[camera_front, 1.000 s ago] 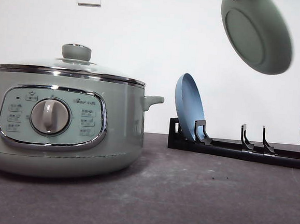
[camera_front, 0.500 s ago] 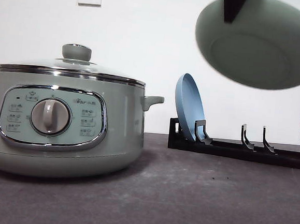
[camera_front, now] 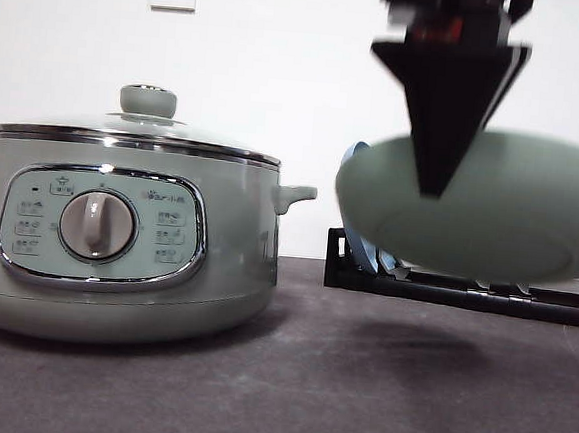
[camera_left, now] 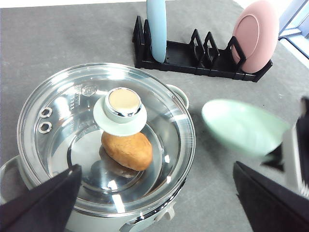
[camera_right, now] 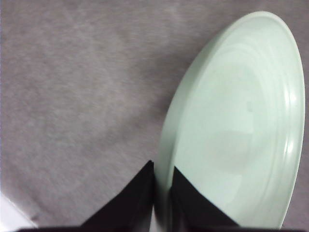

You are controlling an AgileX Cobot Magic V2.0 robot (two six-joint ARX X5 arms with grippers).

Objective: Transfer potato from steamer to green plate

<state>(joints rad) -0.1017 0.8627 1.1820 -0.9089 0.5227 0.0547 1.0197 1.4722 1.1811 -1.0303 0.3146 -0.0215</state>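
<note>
The pale green steamer [camera_front: 118,233] stands on the left of the table with its glass lid [camera_left: 106,140] on. The orange-brown potato [camera_left: 126,150] lies inside, seen through the lid beneath the knob [camera_left: 123,104]. My left gripper [camera_left: 157,166] hovers open above the lid, its fingers wide apart and holding nothing. My right gripper [camera_front: 435,183] is shut on the rim of the green plate [camera_front: 481,207], which hangs nearly level a little above the table, to the right of the steamer. The right wrist view shows the fingers [camera_right: 145,193] pinching the plate's edge [camera_right: 236,130].
A black dish rack [camera_left: 193,53] stands behind the steamer and plate, with a blue plate [camera_left: 157,26] upright at one end and a pink plate [camera_left: 255,36] at the other. Bare grey table [camera_front: 285,397] lies in front.
The green plate has come down from high above the rack to just over the table and tipped from steeply tilted to almost flat. The right gripper has dropped into the front view with it.
</note>
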